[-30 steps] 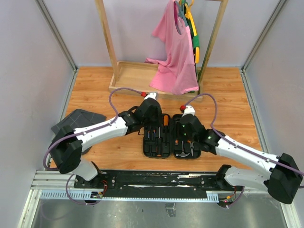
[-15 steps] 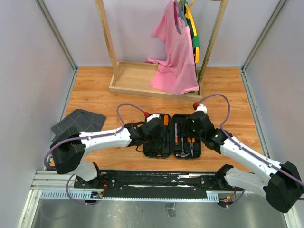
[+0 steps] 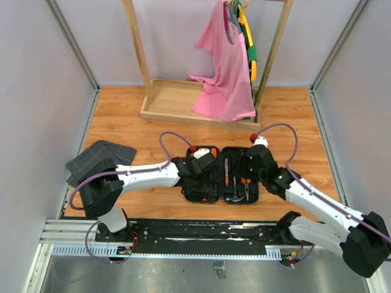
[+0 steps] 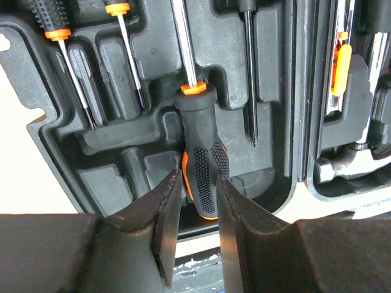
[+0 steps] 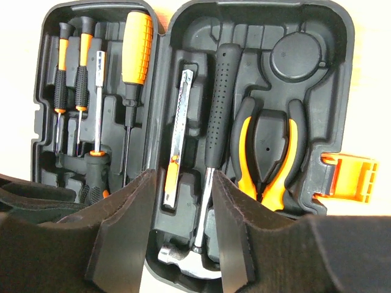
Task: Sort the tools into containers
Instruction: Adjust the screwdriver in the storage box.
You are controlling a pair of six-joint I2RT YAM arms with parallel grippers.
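Observation:
The black tool case point(image 3: 211, 194) lies open on the wooden table, tools resting in its moulded slots. My left gripper point(image 3: 204, 163) hangs over the left half. In the left wrist view its jaws point(image 4: 197, 183) stand narrowly open astride the butt of a black-and-orange screwdriver point(image 4: 201, 152), which lies in its slot. My right gripper point(image 3: 247, 163) hovers open over the right half, holding nothing point(image 5: 181, 183). Below it lie the hammer point(image 5: 215, 122), a utility knife point(image 5: 179, 128) and the pliers point(image 5: 267, 152). The left half holds a big orange screwdriver point(image 5: 137, 46) and two thin ones point(image 5: 61, 79).
The case's orange latch point(image 5: 348, 178) sticks out on its right side. A dark grey grid-patterned fabric point(image 3: 101, 157) lies at the left. A wooden rack with a tray base point(image 3: 165, 101) and a pink shirt point(image 3: 225, 67) stands at the back. A metal rail point(image 3: 201, 235) runs along the near edge.
My left gripper has come nearer along the case's left half and its jaws have parted slightly. My right gripper has drawn back and to the right, opening a little wider.

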